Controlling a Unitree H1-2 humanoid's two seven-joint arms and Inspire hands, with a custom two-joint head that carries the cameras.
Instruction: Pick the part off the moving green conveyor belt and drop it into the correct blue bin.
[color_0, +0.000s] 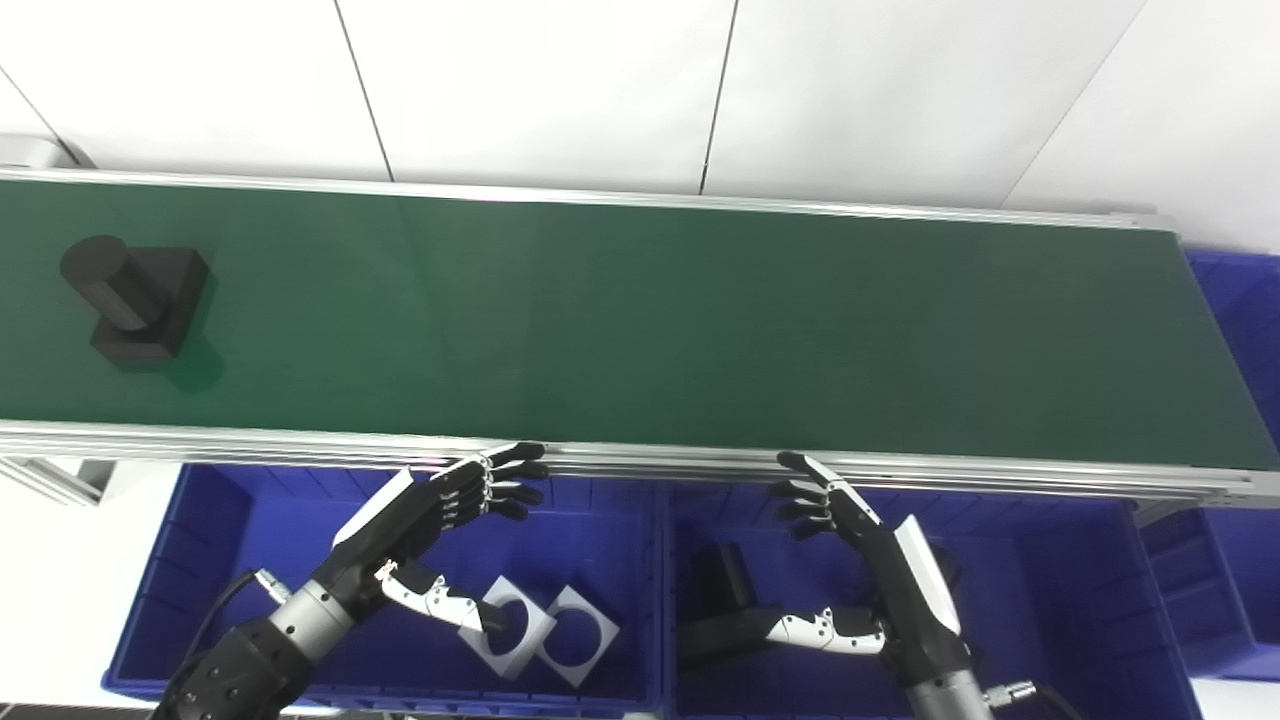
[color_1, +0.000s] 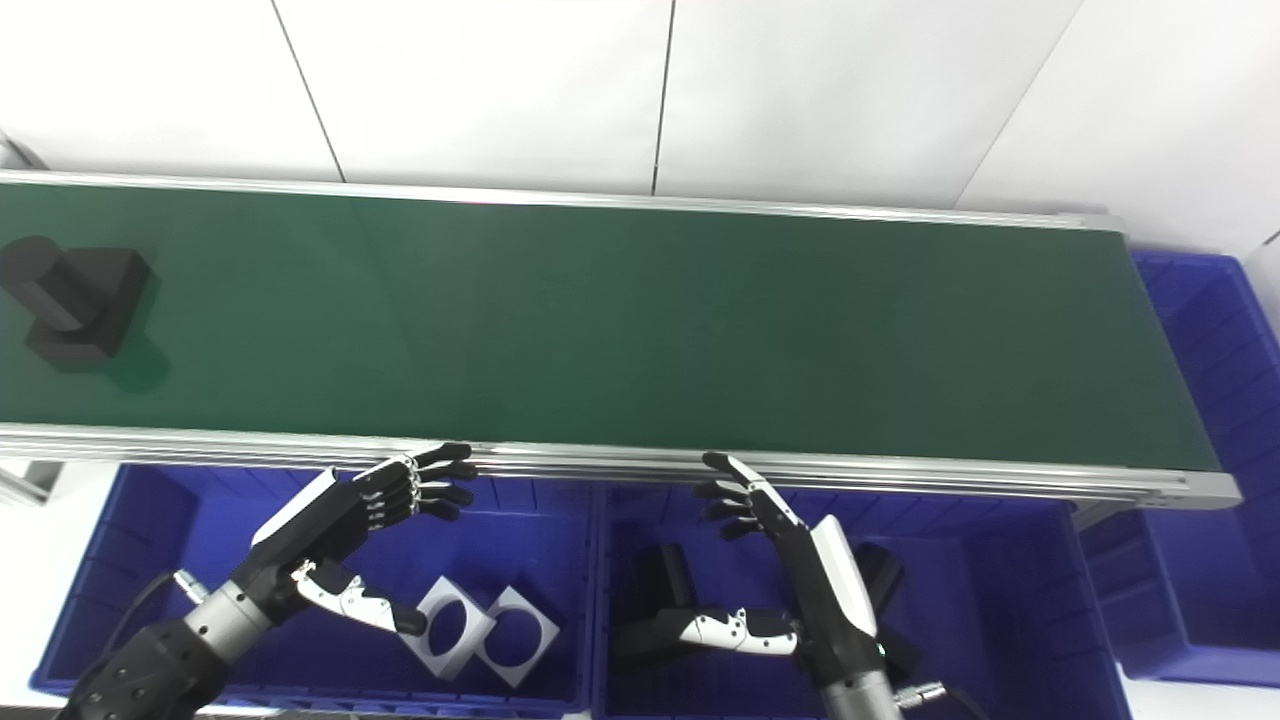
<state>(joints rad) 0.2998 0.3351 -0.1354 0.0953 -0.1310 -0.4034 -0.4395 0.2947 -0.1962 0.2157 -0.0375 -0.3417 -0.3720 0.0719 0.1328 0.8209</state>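
A black part, a cylinder on a square block, lies on the green conveyor belt at its far left. My left hand is open and empty above the left blue bin, near the belt's front rail. My right hand is open and empty above the middle blue bin. The left bin holds two grey square plates with round holes. The middle bin holds black parts, partly hidden by my right hand.
Another blue bin stands at the belt's right end, running from the back wall to the front. The belt's aluminium front rail runs just beyond both hands. A white panelled wall stands behind the belt.
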